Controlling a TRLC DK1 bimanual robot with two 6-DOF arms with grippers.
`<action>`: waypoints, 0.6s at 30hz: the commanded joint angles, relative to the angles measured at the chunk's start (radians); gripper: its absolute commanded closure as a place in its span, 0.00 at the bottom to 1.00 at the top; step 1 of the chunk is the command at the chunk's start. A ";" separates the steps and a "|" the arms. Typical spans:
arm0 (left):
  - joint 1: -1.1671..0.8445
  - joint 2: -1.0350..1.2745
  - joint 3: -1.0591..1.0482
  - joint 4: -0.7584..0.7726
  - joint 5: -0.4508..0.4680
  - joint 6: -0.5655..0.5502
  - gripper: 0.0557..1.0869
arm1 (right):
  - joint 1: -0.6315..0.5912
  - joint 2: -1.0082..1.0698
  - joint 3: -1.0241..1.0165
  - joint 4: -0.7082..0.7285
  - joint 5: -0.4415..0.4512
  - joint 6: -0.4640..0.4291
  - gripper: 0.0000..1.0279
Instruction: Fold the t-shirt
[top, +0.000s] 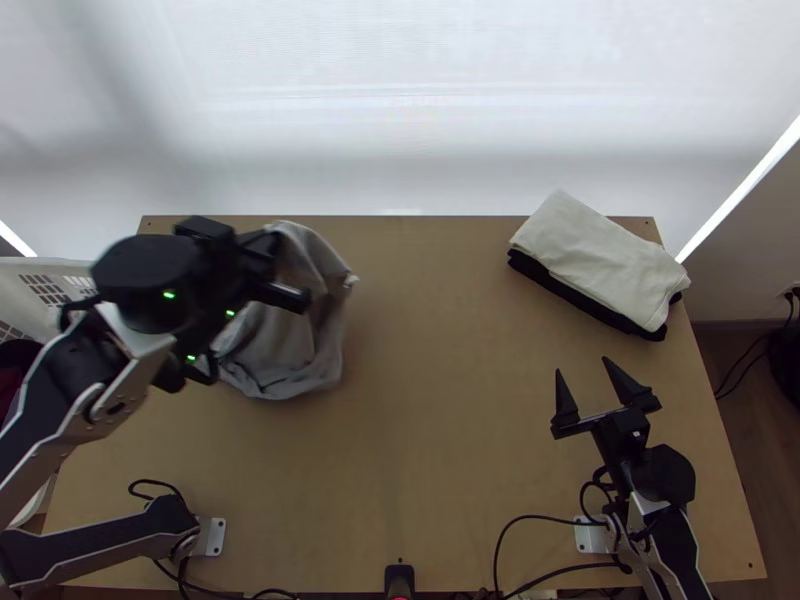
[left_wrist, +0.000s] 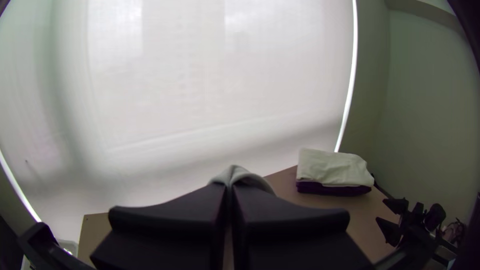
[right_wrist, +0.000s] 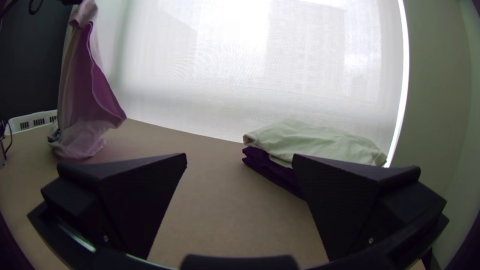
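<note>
My left gripper (top: 283, 268) holds the grey t-shirt (top: 300, 345) above the table's left side; the cloth hangs bunched, its lower part reaching the table. In the left wrist view the left gripper (left_wrist: 229, 187) is shut, with a bit of the shirt (left_wrist: 239, 174) rising between its fingertips. The right wrist view shows the shirt (right_wrist: 82, 100) hanging in long folds. Over the table's right side my right gripper (top: 588, 375) stands open and away from the shirt; its fingers are wide apart around nothing in its own view, the right gripper (right_wrist: 240, 157).
A folded white cloth (top: 600, 255) lies on a folded black one (top: 585, 297) at the table's far right. A white basket (top: 40, 285) stands off the left edge. Cables (top: 540, 517) run along the near edge of the wooden table (top: 430, 400).
</note>
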 joint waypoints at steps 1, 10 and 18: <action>-0.088 0.066 -0.016 0.065 -0.031 -0.020 0.96 | 0.008 -0.008 -0.011 0.009 0.000 0.011 0.03; -0.274 0.292 0.066 0.183 -0.064 -0.019 0.96 | 0.008 -0.008 -0.011 0.009 0.000 0.011 0.03; -0.300 0.551 0.194 0.300 -0.063 -0.014 0.96 | 0.008 -0.008 -0.011 0.009 0.000 0.011 0.03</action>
